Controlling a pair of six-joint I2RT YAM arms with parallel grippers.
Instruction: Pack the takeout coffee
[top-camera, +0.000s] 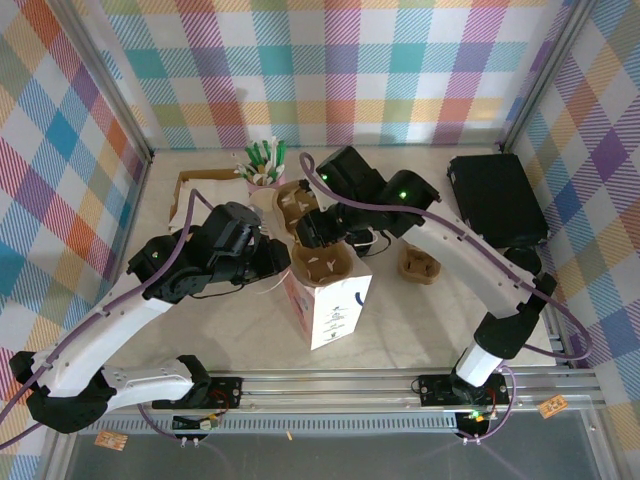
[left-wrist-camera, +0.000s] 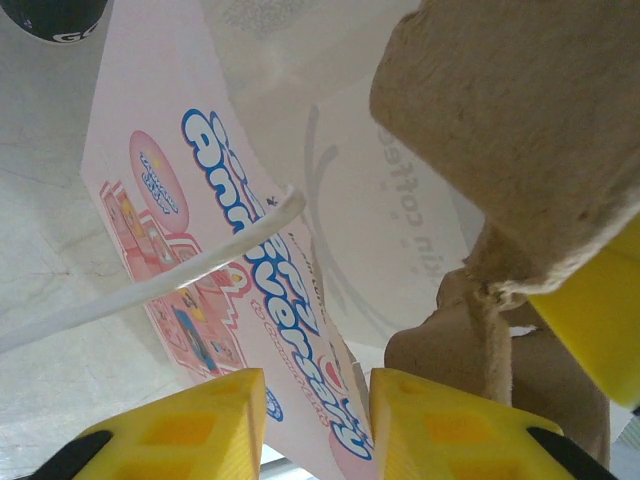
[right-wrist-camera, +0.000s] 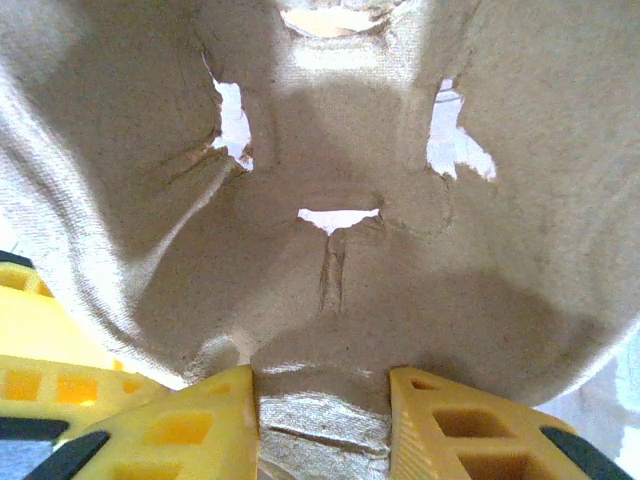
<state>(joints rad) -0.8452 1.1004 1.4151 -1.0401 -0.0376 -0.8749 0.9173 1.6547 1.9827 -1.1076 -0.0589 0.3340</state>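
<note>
Top external view, counter (top-camera: 420, 330) holdings:
- bag (top-camera: 335, 300): white paper, upright at centre, mouth up. The near face has a small blue logo and lines of print too small to read; the left face is pink.
- carrier (top-camera: 318, 248): brown pulp, held over the bag's mouth.
- second carrier (top-camera: 420, 265): on the counter right of the bag, apart from it.
- straws (top-camera: 264, 160): green and white, standing in a cup beyond the bag.
- black box (top-camera: 497, 198): far right.

Left wrist view:
- bag, left face: blue bubble lettering that reads as "Anniversary" among pink pictures. Grey mirrored "coffee" shows through the paper.
- handle (left-wrist-camera: 150, 290): white strip crossing that face.
- coffee (left-wrist-camera: 48, 15): a navy curved part with white letters "GO", cut by the top left corner, beyond the bag. What it rests on cannot be told.
- left fingers (left-wrist-camera: 215, 425): a little apart, with the printed wall running toward the gap. Whether they grip it cannot be told.

Right wrist view:
- right fingers (right-wrist-camera: 200, 420): pinching the carrier's central ridge from both sides.
</note>
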